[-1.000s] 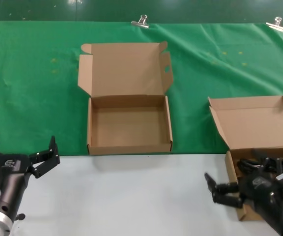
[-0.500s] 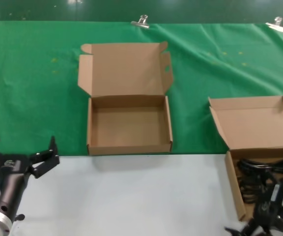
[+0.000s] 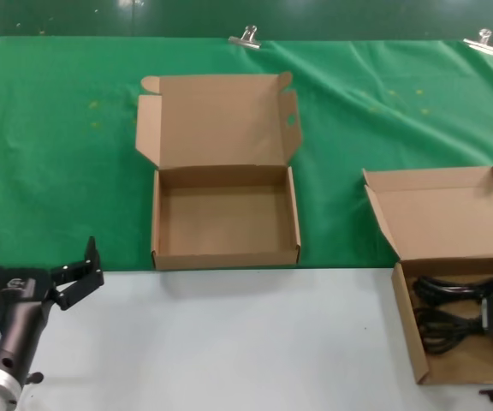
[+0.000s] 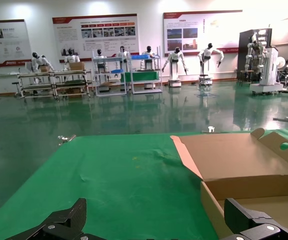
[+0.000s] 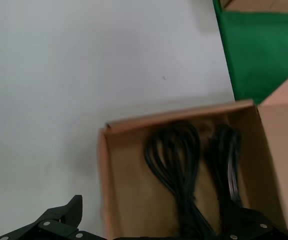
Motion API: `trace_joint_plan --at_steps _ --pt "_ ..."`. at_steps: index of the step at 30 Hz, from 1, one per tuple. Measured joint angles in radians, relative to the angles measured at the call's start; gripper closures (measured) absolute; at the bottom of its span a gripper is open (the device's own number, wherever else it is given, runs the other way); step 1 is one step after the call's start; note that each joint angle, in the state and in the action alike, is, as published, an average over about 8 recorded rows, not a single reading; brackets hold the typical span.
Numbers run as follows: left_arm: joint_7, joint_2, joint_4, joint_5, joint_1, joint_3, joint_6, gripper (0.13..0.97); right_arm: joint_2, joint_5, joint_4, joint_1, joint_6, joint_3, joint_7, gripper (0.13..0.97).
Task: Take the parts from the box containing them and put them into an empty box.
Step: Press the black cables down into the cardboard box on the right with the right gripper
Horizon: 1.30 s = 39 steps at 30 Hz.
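A green cloth (image 3: 58,154) is covering the far part of the pale tabletop (image 3: 229,342), held at its back edge by metal clips (image 3: 246,37). Behind it a glossy hall floor is stretching toward display shelves and poster boards.

The empty box (image 3: 226,224) is sitting open near the middle, its winged lid leaning back. Well to its right, the box containing the parts (image 3: 418,338) is lying open at the tabletop's edge. Inside it 2 bundles of black cord, the parts (image 5: 176,170), are lying side by side.

The right claw (image 5: 154,220) is hovering just above that box with its fingers spread wide, 1 outside the box wall and 1 over the cords, touching neither.

The left claw (image 3: 37,272) is waiting at the near left corner, fingers apart, gripping nothing.
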Motion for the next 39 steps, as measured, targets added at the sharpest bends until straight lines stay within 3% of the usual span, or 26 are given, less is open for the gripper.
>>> trace_joint_plan --at_steps 6,12,24,39 --pt "0.0 0.0 0.0 0.0 0.0 0.0 0.0 0.132 -0.106 -0.13 -0.086 0.036 -0.156 0.086 -0.03 0.129" --pt "0.0 0.0 0.0 0.0 0.0 0.0 0.0 0.132 -0.208 -0.214 -0.191 0.041 -0.228 0.164 -0.095 0.129" --pt "0.0 0.0 0.0 0.0 0.0 0.0 0.0 0.132 -0.334 -0.311 -0.351 0.042 -0.272 0.264 -0.247 0.129" --pt "0.0 0.0 0.0 0.0 0.0 0.0 0.0 0.132 -0.413 -0.359 -0.466 0.056 -0.309 0.327 -0.349 0.131"
